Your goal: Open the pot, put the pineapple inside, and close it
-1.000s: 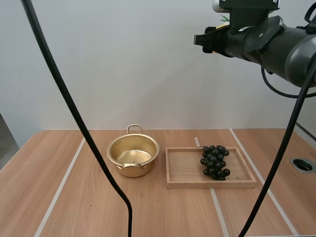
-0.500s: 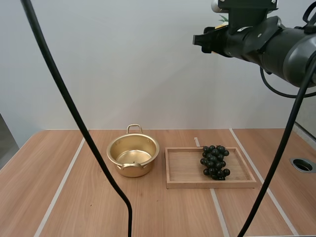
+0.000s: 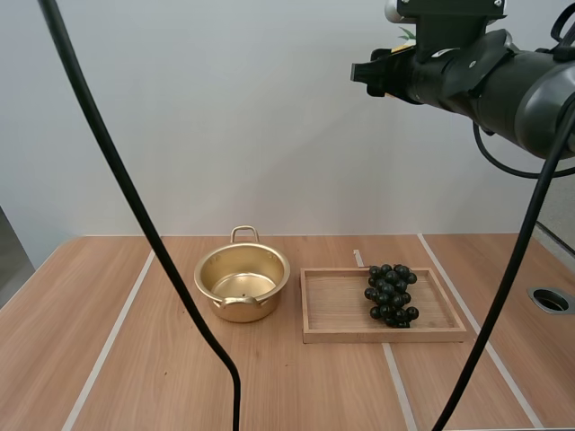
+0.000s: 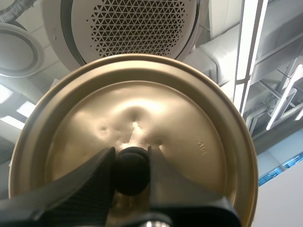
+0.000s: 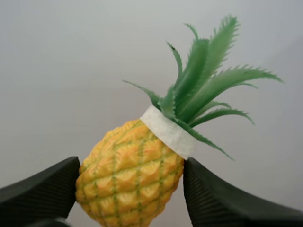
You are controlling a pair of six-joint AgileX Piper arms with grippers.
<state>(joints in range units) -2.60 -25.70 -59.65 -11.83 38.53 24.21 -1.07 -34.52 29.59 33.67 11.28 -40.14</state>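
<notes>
High view gives us the table [image 3: 135, 359] as it lies: a little left of the frame's centre the gold pot [image 3: 243, 283] stands open, with no lid on it and nothing that we can make out inside. Just to its right sits the wooden tray [image 3: 332, 310], with a bunch of dark grapes [image 3: 391, 294] near its middle. At the upper right of that frame our right arm [image 3: 485, 81] hangs high above the table, well apart from the pot. From the right wrist view we see our right gripper [image 5: 130, 170] clamped on the pineapple [image 5: 137, 151] — one black finger against each side of the yellow body, the green leaves pointing up and away from the fingers. From the left wrist view our left gripper [image 4: 131, 156] is pinched on the black knob [image 4: 131, 172] of the lid [image 4: 189, 142], whose gold disc is held up in the air and faces the camera. So we judge the first step done: the pot is open and the lid is off in our left gripper. The fruit is picked up but not yet in the pot, so two steps are left — bringing the pineapple down and across into the open pot and letting it go, then setting the lid back on the rim. The grapes and the tray have no part in this, and the descent should keep to the pot's side of the tray.
</notes>
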